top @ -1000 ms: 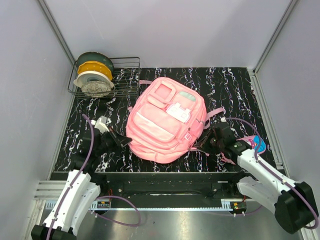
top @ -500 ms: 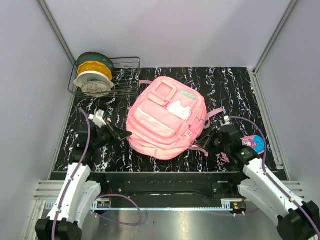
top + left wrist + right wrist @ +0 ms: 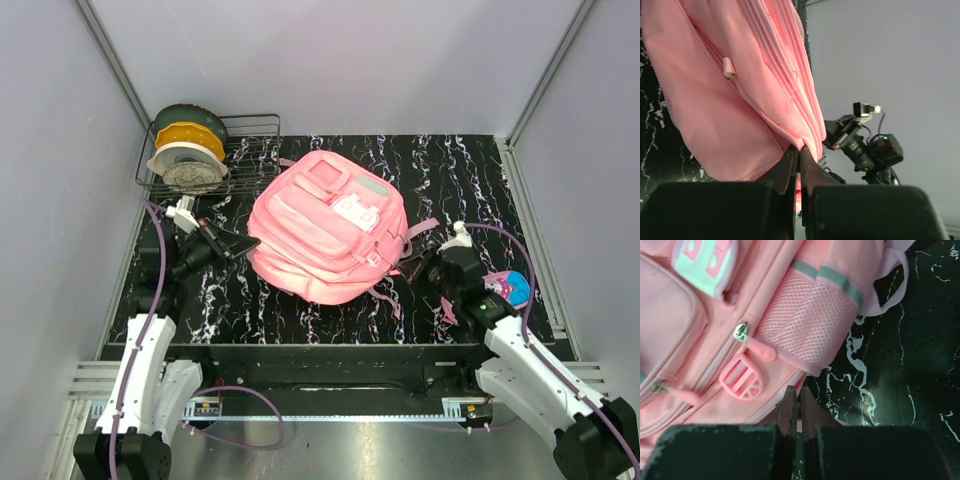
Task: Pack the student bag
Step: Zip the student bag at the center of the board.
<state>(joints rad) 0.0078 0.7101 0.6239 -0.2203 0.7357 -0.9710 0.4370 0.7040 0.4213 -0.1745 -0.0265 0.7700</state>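
Shows the pink backpack [image 3: 325, 240] lying front-up in the middle of the black marbled table [image 3: 470, 180], turned at a slant. Has the left gripper [image 3: 245, 243] at the bag's left edge, fingers pressed together on a fold of pink fabric just beside the zip lines. Has the right gripper [image 3: 412, 268] at the bag's right side, fingers closed tight on the lower hem, just below a pink buckle [image 3: 742, 382] and a mesh side pocket [image 3: 805, 325]. Places a silver zip pull [image 3: 741, 331] above that buckle and a mint patch [image 3: 705, 260] on the front flap. Shows a wire rack [image 3: 250, 150] with plates and bowls at the far left corner of the table, near the bag. Sets a small cartoon pencil case [image 3: 510, 288] on the table just beside the right arm, apart from the bag.
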